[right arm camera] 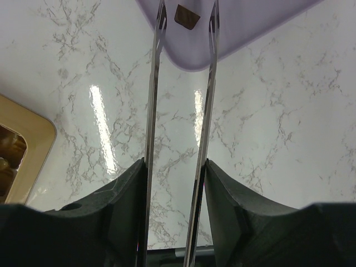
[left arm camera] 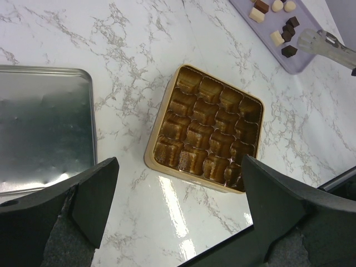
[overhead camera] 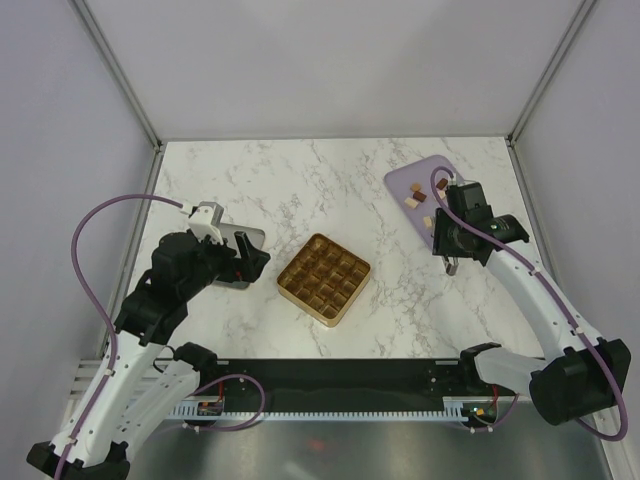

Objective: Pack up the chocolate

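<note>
My right jaws grip the tweezers (right arm camera: 151, 111), tips straddling a dark chocolate (right arm camera: 186, 16) at top centre; my left jaws stand wide open.

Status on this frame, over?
Left end effector open beside gold grid tray, cells empty. Right end effector shut on tweezers, tips straddling dark chocolate on purple tray, not pinched. Nothing in the way.
</note>
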